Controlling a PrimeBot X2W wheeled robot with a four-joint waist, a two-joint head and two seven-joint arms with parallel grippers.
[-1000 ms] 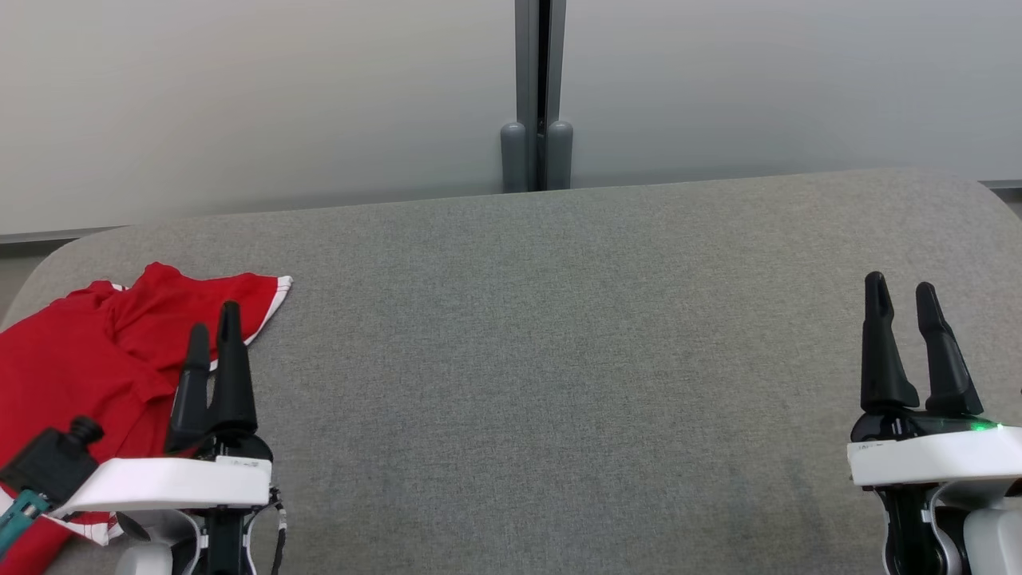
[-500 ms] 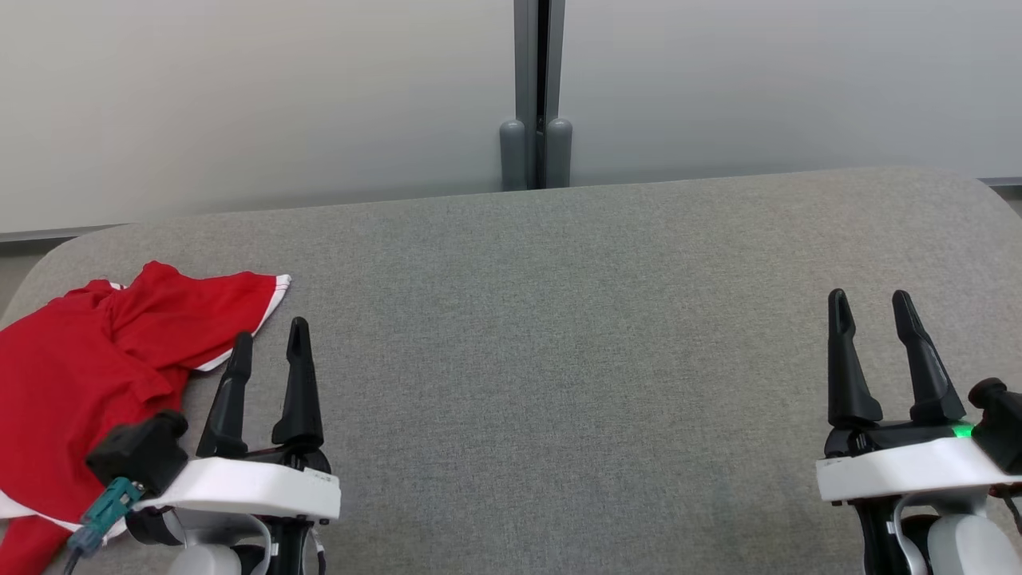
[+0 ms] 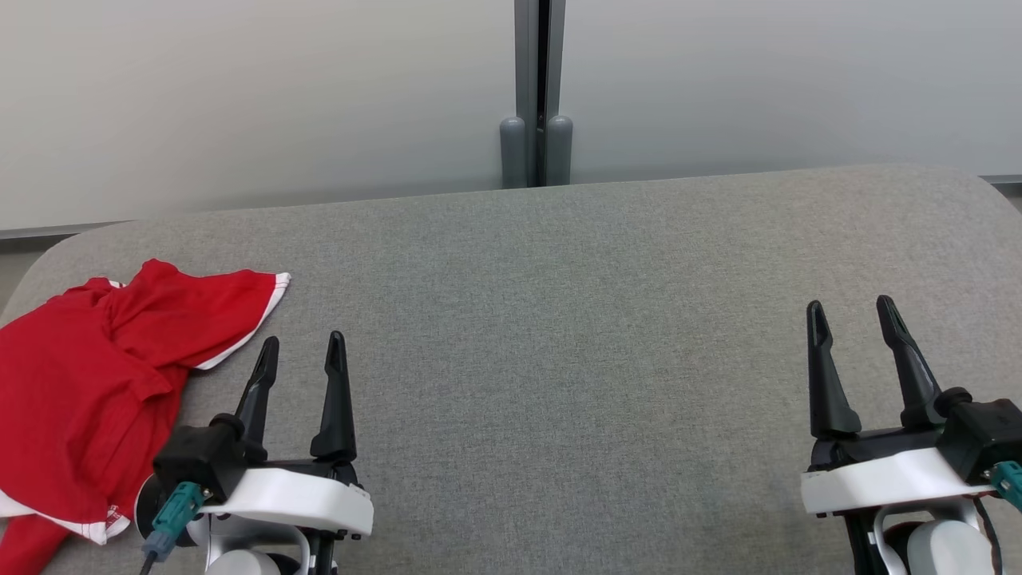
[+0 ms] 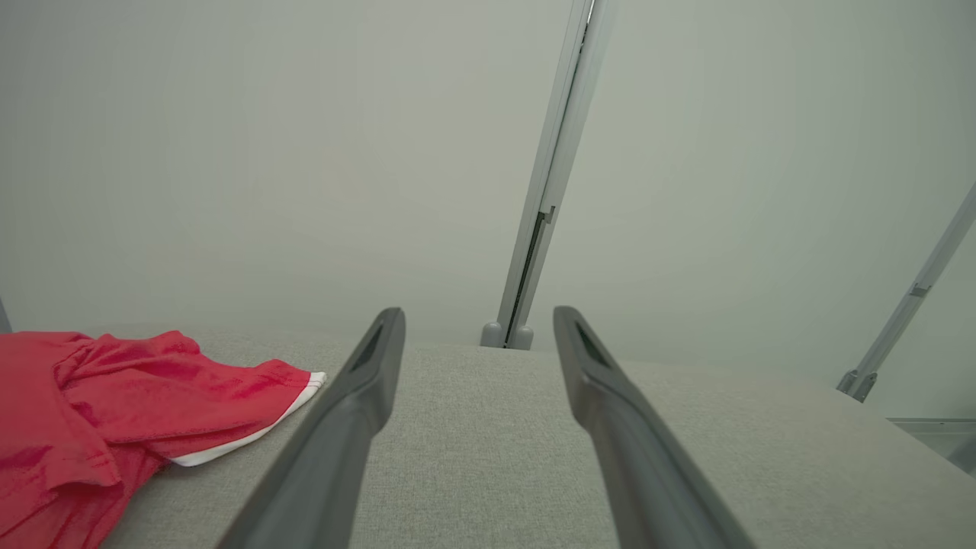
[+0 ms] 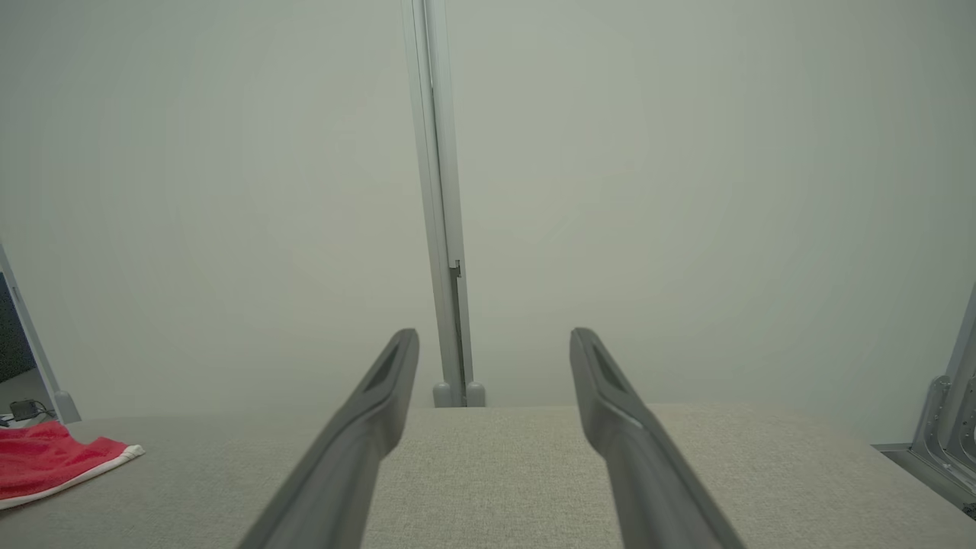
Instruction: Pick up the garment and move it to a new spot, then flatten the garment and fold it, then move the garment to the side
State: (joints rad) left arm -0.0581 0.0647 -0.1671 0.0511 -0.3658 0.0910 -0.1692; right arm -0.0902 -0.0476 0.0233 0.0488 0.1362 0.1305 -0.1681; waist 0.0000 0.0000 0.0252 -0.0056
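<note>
Garment [image 3: 88, 383], red with a white trim [image 3: 270, 302] along its sleeve edge, lies crumpled in a loose heap at the far left of the grey fabric surface [image 3: 559, 319]. In the head view it reaches from the rounded left corner down toward the bottom edge. One sleeve spreads out to the right and points toward the middle of the surface, and another strip of white edging shows at the heap's lower end. The garment rests on the surface, touched by neither gripper.

Left gripper [image 3: 303, 339] sits at the lower left of the head view, just beside the garment's right edge but apart from it, over bare grey fabric. Its two dark fingers [image 4: 358, 412] point away from the robot and stand spread with a clear gap between them, so the hand is released and grasps nothing. In the left wrist view the red sleeve lies off to the left of the left finger, and grey fabric shows through the gap. A teal connector [image 3: 177, 505] hangs from the black block on its wrist.

Right gripper [image 3: 849, 303] is at the lower right, well apart from the garment, near the right end of the surface. Its fingers are likewise spread and released, with bare fabric between them. In the right wrist view a small part of the red cloth shows far off at the left edge.

Behind the surface rises a pale wall [image 3: 239, 96], split by a grey upright post [image 3: 540, 80] with two rounded feet at its base
</note>
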